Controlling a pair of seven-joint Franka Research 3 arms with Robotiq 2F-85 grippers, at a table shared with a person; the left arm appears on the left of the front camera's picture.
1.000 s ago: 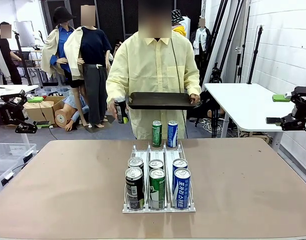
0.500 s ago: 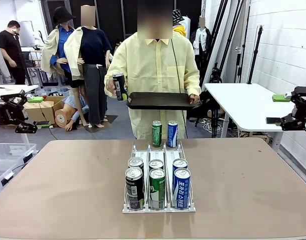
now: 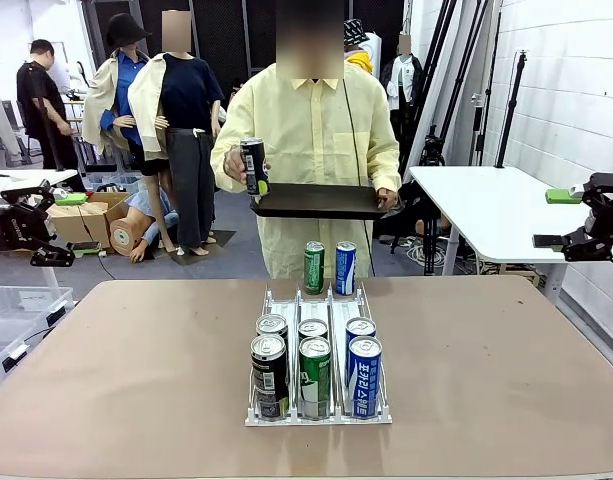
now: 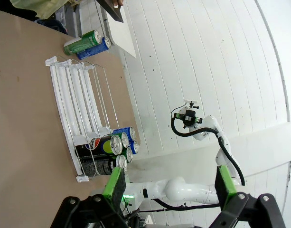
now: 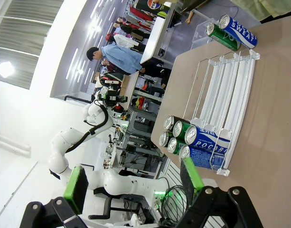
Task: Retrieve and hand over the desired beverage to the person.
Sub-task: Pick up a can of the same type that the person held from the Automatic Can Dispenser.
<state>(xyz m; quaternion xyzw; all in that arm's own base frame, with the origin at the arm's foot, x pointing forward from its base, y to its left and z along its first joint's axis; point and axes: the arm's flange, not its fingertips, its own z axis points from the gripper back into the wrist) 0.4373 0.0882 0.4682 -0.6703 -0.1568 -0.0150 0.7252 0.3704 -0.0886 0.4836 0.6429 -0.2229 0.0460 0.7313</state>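
Observation:
The person in a pale-yellow shirt stands at the far side of the table. One hand holds a black tray and the other holds a dark can upright at the tray's left edge. On the table a white rack holds several cans: black, green and blue in front. A green can and a blue can stand at its far end. My left gripper and right gripper hover open and empty off the table's sides.
The brown table has free room on both sides of the rack. A white side table stands at the right, and boxes and a plastic bin at the left.
The person has lifted the dark can from hip height up to the tray's left edge. Both arms have stayed still.

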